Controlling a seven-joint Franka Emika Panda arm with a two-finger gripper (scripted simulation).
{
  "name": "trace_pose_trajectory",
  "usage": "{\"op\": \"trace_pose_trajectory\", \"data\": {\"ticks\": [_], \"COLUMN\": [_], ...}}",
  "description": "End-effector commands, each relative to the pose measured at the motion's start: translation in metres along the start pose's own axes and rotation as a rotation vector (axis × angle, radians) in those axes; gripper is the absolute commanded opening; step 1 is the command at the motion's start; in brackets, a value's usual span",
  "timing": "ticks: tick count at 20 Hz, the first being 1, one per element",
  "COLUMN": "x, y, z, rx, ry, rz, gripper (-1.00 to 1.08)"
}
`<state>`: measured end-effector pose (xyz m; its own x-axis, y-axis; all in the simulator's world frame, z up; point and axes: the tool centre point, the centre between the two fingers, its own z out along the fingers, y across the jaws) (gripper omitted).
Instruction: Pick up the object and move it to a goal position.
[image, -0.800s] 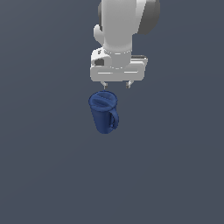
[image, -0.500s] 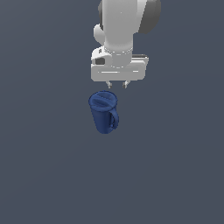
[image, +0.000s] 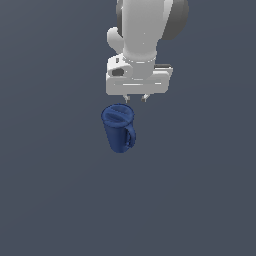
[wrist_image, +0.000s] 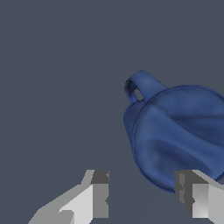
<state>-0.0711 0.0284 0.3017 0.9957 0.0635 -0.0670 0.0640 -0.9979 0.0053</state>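
The object, a dark blue tall mug (image: 119, 127), stands upright on the grey surface with its loop handle (image: 131, 138) on the side toward the exterior view's right. My gripper (image: 135, 99) hangs just above and behind the mug's rim, open, with nothing between its fingers. In the wrist view the mug (wrist_image: 181, 138) shows from above, its handle (wrist_image: 141, 86) sticking out. One fingertip (wrist_image: 99, 194) is off the mug; the other fingertip (wrist_image: 189, 192) overlaps the rim's edge in the picture. The gripper (wrist_image: 144, 194) is open here too.
A plain dark grey surface (image: 55, 190) fills the scene around the mug. The white arm (image: 145, 35) rises straight above the gripper.
The gripper has shifted slightly toward the exterior view's right and a little lower. The mug has not moved.
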Motion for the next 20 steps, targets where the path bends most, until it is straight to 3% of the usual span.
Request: {"op": "trace_pose_trajectory", "data": {"ticks": [1,8,20], "x": [0.005,0.025,0.067], "y": [-0.002,-0.007,-0.013], "z": [0.002,0.01,0.036], "rx": [-0.014,-0.077,-0.215], "ry": [-0.017,-0.094,-0.272], "rz": [-0.025,-0.127,-0.329], "gripper": [0.28,0.28,0.28]}}
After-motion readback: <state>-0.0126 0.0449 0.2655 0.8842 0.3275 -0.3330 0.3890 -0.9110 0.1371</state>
